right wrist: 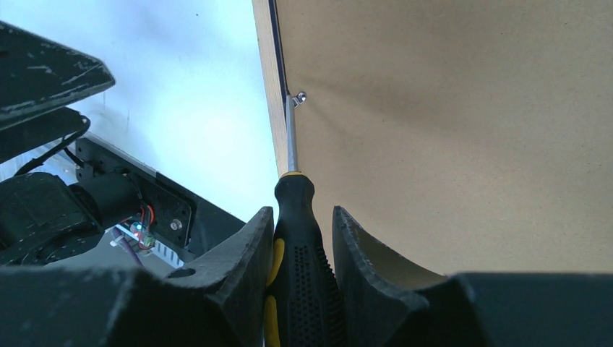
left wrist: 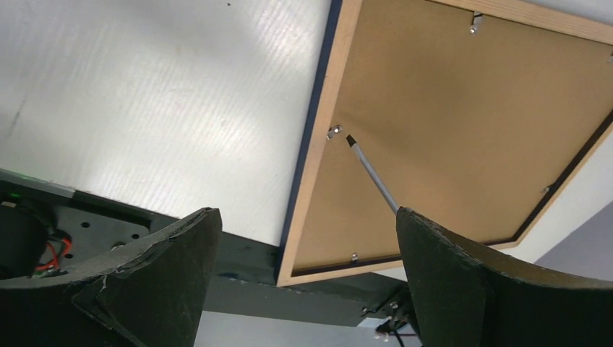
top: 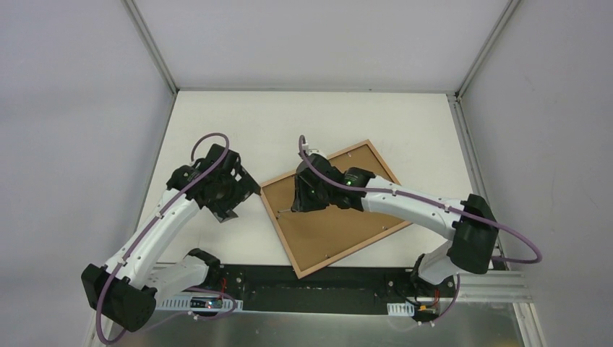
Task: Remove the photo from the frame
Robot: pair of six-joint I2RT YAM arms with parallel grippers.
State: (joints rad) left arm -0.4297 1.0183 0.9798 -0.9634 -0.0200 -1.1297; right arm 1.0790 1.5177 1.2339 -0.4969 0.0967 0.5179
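Observation:
The frame (top: 280, 233) lies face down on the white table, turned at an angle, its brown backing board (top: 340, 228) facing up. The photo is hidden beneath that board. My right gripper (top: 300, 199) is over the frame's left part, shut on a black-and-yellow screwdriver (right wrist: 300, 238). The screwdriver's tip rests at a small metal tab (right wrist: 298, 96) on the frame's left rim (right wrist: 269, 79). My left gripper (top: 238, 201) hovers just left of the frame, open, holding nothing. In the left wrist view the gripper (left wrist: 307, 217) looks at the rim (left wrist: 318, 144), the screwdriver shaft (left wrist: 372, 173) and the tab (left wrist: 334, 132).
Several more metal tabs (left wrist: 475, 29) sit along the frame's inner rim. A black base rail (top: 311, 289) runs along the near table edge, just below the frame's nearest corner. Grey walls with metal posts (top: 155, 50) close in the table on three sides.

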